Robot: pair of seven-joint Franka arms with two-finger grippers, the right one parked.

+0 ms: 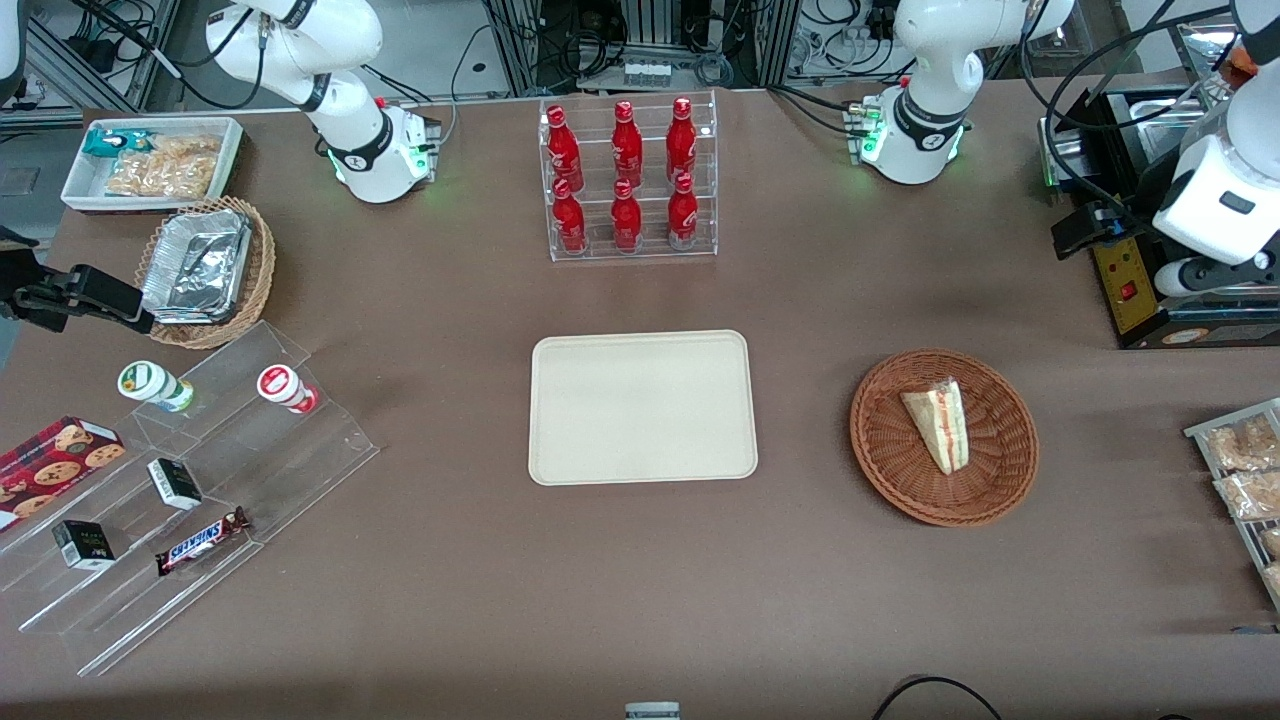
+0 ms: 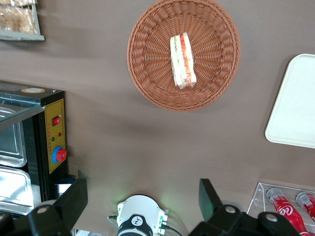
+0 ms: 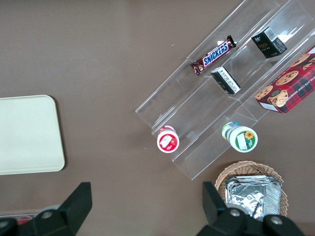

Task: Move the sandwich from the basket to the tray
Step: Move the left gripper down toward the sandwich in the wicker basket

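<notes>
Approach is the step in hand, judging by how things lie. Seen from the front, the flat cream-beige rectangular tray (image 1: 640,345) sits bare at mid-worktop, at nine o'clock from the round reddish-brown woven wicker basket (image 1: 885,455) and well apart from it. The small triangular wedge of white-bread sandwich in clear wrap (image 1: 938,422) lies in that basket near its middle, its narrow tip toward five o'clock and its red and green filling edge facing three o'clock. The left arm's end effector (image 2: 142,183) hangs high over the worktop, at about two o'clock from the basket, beside a black appliance with a yellow control panel (image 2: 55,137). Its fingers (image 2: 74,196) are spread wide, released and grasping nothing. The next move likely calls for travel toward eight o'clock until it is over the wedge, then a descent with the fingers straddling the two broad bread faces, clear of the wicker rim.
</notes>
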